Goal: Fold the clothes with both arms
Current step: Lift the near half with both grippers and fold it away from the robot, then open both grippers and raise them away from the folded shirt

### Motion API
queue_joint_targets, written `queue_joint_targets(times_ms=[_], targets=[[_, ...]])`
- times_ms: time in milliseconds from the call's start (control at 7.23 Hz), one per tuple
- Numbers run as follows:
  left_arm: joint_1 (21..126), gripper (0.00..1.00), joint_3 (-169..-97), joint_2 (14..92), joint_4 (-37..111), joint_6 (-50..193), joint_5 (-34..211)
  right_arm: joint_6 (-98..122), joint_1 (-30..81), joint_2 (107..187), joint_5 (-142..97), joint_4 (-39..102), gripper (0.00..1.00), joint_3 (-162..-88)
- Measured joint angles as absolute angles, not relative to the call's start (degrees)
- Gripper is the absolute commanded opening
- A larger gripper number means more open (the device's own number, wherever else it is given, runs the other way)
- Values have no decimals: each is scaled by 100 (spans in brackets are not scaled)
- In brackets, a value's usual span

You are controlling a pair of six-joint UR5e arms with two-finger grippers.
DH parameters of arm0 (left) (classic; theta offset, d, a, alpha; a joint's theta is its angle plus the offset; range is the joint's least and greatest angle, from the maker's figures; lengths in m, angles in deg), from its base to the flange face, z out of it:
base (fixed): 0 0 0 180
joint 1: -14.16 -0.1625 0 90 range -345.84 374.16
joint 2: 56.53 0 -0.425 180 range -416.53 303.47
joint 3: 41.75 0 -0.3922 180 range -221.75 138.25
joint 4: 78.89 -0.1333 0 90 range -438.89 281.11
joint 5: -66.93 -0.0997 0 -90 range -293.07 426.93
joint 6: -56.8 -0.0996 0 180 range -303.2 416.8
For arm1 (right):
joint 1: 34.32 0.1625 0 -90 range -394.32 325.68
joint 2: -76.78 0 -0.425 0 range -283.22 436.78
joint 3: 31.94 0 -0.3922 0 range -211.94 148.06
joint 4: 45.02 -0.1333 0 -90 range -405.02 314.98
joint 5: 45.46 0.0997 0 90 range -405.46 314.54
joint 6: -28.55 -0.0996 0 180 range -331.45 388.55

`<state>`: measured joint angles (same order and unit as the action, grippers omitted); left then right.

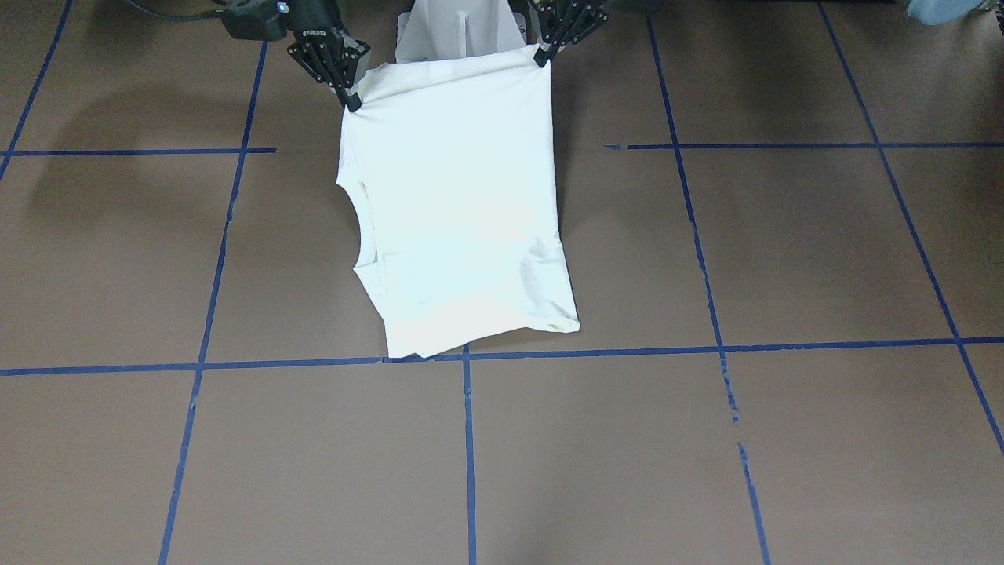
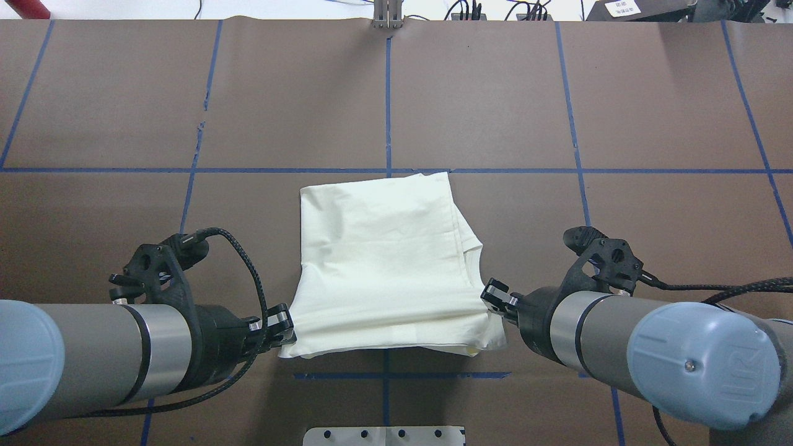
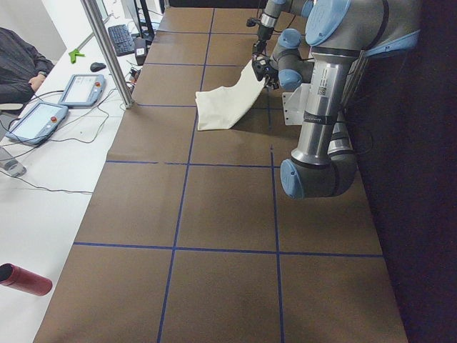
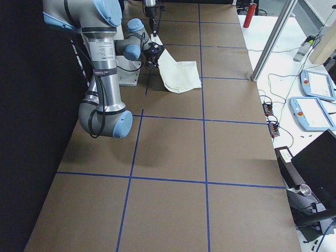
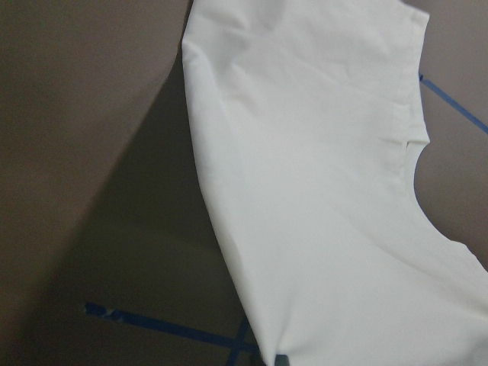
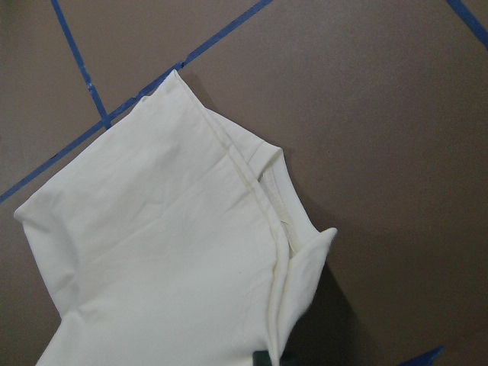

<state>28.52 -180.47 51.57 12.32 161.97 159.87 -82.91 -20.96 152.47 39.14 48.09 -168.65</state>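
The brown table [image 2: 650, 111], gridded with blue tape [image 2: 388, 111], lies under the cream T-shirt [image 2: 384, 260], which shows its plain side. The left arm [image 2: 93, 353] and right arm [image 2: 650, 347] reach down from either side of the shirt's near edge. The white pedestal base [image 1: 459, 31] stands just behind that edge. The shirt slopes from its raised near corners down to its far end, which rests on the table. The left gripper [image 2: 282, 325] and right gripper [image 2: 495, 297] each pinch one near corner, fingers closed on the cloth.

Beyond and beside the shirt [image 2: 384, 260], table [image 2: 557, 93] lies open.
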Motion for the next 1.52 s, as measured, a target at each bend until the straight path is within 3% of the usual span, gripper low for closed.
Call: queue_joint_targets(times_ms=[415, 830, 1521], targets=[[3269, 0, -17682, 5469, 1077, 15682, 15986, -8242, -1885, 14394, 3908, 4899, 0, -15931], [3808, 0, -16673, 5973, 1108, 15098, 15999, -8026, -1444, 13882, 3933, 4868, 0, -15115], [4280, 0, -15220, 6591, 1460, 14719, 15980, -7785, -928, 13660, 3944, 3889, 0, -13639]])
